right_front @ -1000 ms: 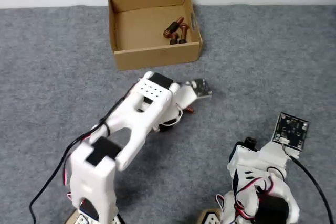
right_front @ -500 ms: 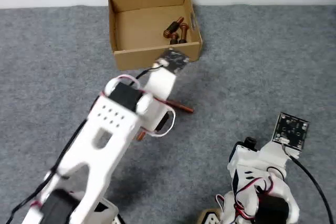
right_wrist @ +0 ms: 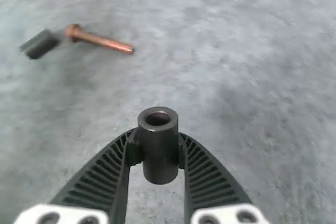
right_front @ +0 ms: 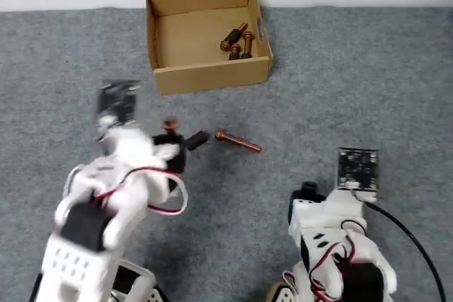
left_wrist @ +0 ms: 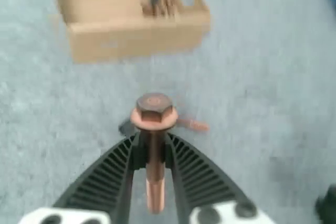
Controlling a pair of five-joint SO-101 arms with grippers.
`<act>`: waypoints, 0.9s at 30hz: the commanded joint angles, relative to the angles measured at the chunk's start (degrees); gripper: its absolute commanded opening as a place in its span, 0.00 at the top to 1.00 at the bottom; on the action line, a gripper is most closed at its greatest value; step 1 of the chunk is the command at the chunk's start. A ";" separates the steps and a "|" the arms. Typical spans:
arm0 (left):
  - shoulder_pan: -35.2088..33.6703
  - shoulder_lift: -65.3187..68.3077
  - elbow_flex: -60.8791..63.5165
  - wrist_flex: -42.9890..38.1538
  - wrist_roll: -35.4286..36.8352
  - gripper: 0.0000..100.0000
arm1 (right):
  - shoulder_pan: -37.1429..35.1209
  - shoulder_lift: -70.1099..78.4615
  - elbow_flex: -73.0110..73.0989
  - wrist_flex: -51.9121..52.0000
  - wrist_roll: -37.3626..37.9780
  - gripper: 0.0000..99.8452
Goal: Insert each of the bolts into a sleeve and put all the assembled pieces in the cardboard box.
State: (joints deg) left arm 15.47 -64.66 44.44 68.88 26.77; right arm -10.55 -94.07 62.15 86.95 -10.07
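The left gripper (left_wrist: pixel 153 142) is clamped on the shank of a copper bolt (left_wrist: pixel 154 115), head uppermost. The right gripper (right_wrist: pixel 157 150) is closed round a black sleeve (right_wrist: pixel 158 121), whose open bore faces the wrist camera.

A second ago the left arm lay stretched out over the carpet (right_front: pixel 340 90) in front of the cardboard box (right_front: pixel 212 76). It has since swung back to its own side, taking the bolt with it. The right arm has turned a little inward over the same span. The left wrist view is smeared by that swing, so the bolt looks square between the fingers but may sit slightly tilted.

The retreat has uncovered a loose sleeve (right_front: pixel 197 139) and a loose bolt (right_front: pixel 238 141), lying almost end to end between the arms and the box. Assembled pieces (right_front: pixel 237 39) already rest inside the box against its right wall.

Each arm now carries one half of a pair, so mating them is likely the step in hand. That calls for lining the shank up with the bore, and the loose pair would then be left to assemble
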 commanded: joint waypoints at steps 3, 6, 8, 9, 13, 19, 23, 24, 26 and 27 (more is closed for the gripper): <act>-3.52 -18.20 4.44 -7.65 2.29 1.00 | -12.35 0.13 -3.69 -6.20 1.05 0.99; -3.43 -26.99 7.96 -10.37 2.20 1.00 | -19.38 0.66 -3.52 -8.75 2.11 0.99; -3.43 -31.74 10.24 -10.81 2.20 1.00 | -23.08 0.75 -2.73 -9.80 5.27 0.99; -3.43 -33.93 11.38 -10.73 2.20 1.00 | -24.57 0.66 -2.02 -10.24 7.38 0.99; -3.43 -40.18 12.97 -9.85 2.46 1.00 | -30.20 0.57 -0.53 -13.23 13.98 0.99; 1.58 -39.38 11.38 -9.58 8.09 1.00 | -36.97 0.75 -0.35 -19.12 21.10 0.99; 7.82 -39.21 11.65 -9.76 8.18 1.00 | -38.55 0.75 0.26 -21.41 25.76 0.99; 8.79 -39.12 11.65 -9.76 8.18 1.00 | -38.81 0.75 0.26 -21.85 26.46 0.99; 10.46 -39.03 11.74 -9.67 8.18 1.00 | -38.81 0.75 0.26 -22.90 27.16 0.99; 11.43 -39.03 11.82 -9.58 8.18 1.00 | -38.81 0.75 0.26 -23.52 27.16 0.99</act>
State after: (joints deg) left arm 24.09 -103.60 57.71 60.26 34.68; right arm -48.62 -93.19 62.95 65.85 15.78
